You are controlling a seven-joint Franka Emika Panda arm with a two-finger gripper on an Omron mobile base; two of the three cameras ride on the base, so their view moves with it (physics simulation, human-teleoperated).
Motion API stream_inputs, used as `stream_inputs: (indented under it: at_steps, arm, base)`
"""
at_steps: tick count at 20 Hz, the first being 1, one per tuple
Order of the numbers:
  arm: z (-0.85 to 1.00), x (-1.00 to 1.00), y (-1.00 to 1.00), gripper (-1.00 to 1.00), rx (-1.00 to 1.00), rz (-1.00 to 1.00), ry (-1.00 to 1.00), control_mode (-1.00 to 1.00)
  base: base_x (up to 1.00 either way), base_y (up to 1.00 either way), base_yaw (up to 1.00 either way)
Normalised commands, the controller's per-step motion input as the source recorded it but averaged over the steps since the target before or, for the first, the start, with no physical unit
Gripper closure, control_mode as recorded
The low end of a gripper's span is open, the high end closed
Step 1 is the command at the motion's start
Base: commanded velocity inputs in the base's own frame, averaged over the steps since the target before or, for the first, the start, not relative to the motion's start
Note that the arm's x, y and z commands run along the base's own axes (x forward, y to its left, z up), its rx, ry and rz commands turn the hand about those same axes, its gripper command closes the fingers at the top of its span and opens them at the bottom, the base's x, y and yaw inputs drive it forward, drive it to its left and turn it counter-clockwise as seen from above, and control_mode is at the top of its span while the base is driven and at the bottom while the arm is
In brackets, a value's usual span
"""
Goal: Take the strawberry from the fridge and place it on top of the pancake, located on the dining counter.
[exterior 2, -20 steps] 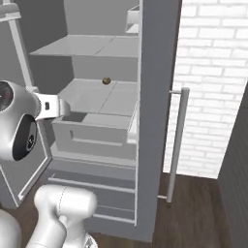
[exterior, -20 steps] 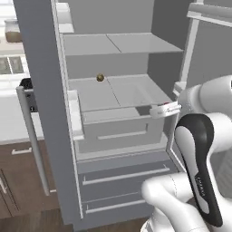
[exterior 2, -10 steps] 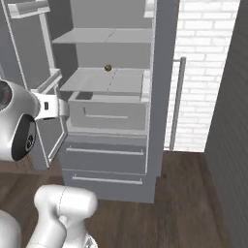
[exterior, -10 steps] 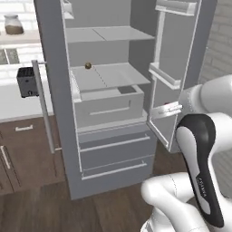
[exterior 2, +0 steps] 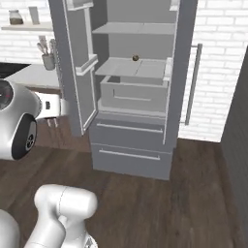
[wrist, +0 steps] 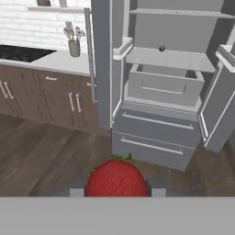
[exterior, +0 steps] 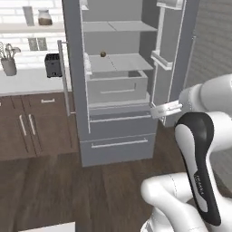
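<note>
The strawberry (wrist: 117, 179), red with a green stem, sits close at the bottom of the hand view, between my fingertips. My gripper (wrist: 117, 192) is shut on it. The gripper (exterior: 156, 110) is held out in front of the arm, well back from the fridge (exterior: 118, 68). It also shows at the left in the right base view (exterior 2: 65, 107). The grey fridge (exterior 2: 140, 97) (wrist: 160, 92) stands with both upper doors open and a shelf drawer pulled out. The pancake is out of view. A white flat corner (exterior: 50, 226) pokes in at the bottom; I cannot tell if it is the dining counter.
A small brownish ball (exterior: 103, 54) (exterior 2: 135, 57) (wrist: 161, 48) lies on the fridge's middle shelf. A white worktop (exterior: 27, 81) over brown cabinets (exterior: 31, 127) holds a black toaster (exterior: 53, 65) and a utensil cup (exterior: 8, 65). Wood floor (exterior 2: 184, 203) lies between me and the fridge.
The whole picture has shifted: the base has backed away from the fridge, which now looks smaller and farther off. The gripper has stayed shut on the strawberry.
</note>
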Motion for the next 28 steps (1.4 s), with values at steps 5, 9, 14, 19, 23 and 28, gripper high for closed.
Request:
stream_inputs:
  at_steps: [5, 9, 14, 19, 23, 28]
  arm:
    - [0.00, 0.00, 0.00, 1.00, 0.00, 0.00, 0.00, 1.00]
    - [0.00, 0.00, 0.00, 1.00, 0.00, 0.00, 0.00, 1.00]
    - [0.00, 0.00, 0.00, 1.00, 0.00, 0.00, 0.00, 1.00]
    - [0.00, 0.00, 0.00, 1.00, 0.00, 0.00, 0.00, 1.00]
    - [0.00, 0.00, 0.00, 1.00, 0.00, 0.00, 0.00, 1.00]
    - [0.00, 0.00, 0.00, 1.00, 0.00, 0.00, 0.00, 1.00]
  base:
    - [-0.64, 0.28, 0.63]
    - [-0.50, 0.22, 0.69]
    - [-0.68, 0.01, 0.65]
    - [-0.80, 0.00, 0.61]
    - [-0.87, 0.00, 0.57]
    - [-0.98, 0.46, 0.48]
